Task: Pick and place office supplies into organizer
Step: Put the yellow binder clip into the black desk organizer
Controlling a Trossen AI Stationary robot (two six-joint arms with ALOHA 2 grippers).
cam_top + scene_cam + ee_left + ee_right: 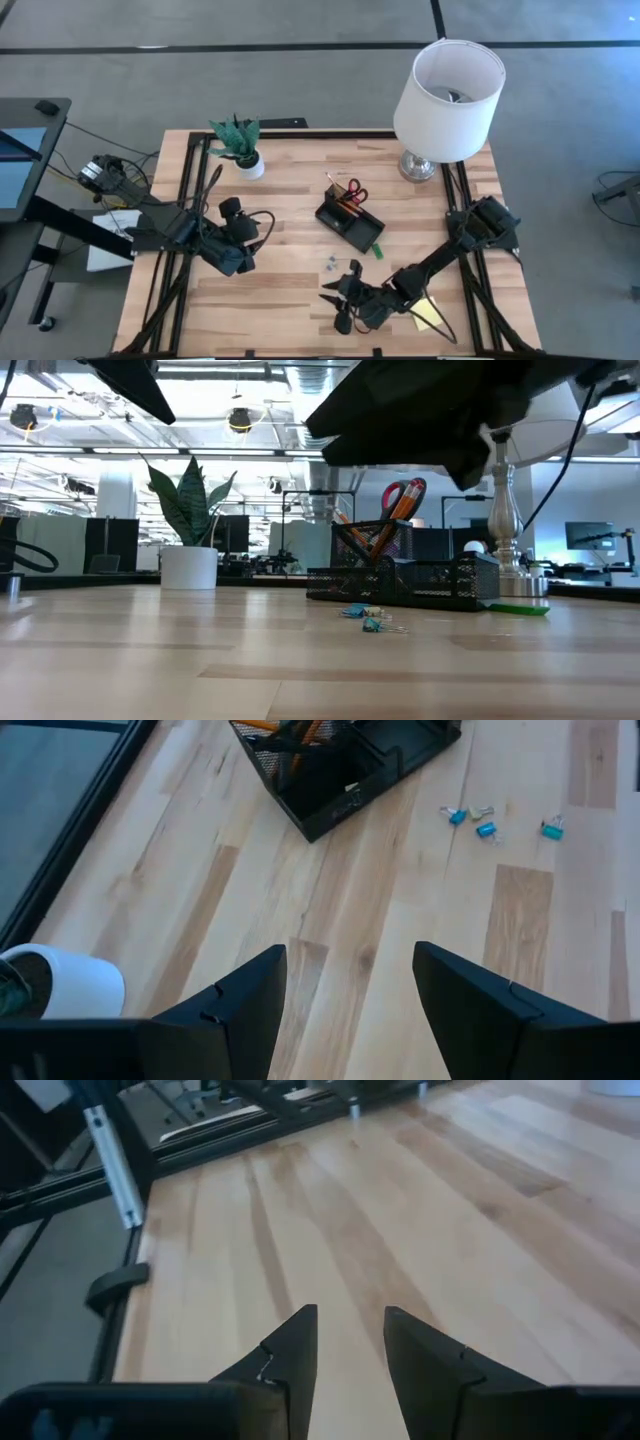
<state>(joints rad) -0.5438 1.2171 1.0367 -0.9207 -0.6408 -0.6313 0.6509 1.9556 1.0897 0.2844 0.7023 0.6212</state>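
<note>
The black mesh organizer [350, 224] stands mid-table, with red-handled scissors [355, 192] and orange pencils [385, 530] upright in its cup. A small green block [378, 250] lies on the table beside its near right corner. Several tiny clips [480, 820] lie on the wood just in front of it. A yellow sticky-note pad [425, 315] lies partly under the right arm. My left gripper [350, 980] hovers open over bare wood left of the organizer, pointing toward it. My right gripper [350, 1345] hovers near the front edge, open by a narrow gap, with nothing between its fingers.
A potted plant [240, 145] stands at the far left of the table. A white-shaded lamp [447, 100] stands at the far right corner. Black frame rails [185, 190] run along the table's sides. Bare wood lies between the two grippers.
</note>
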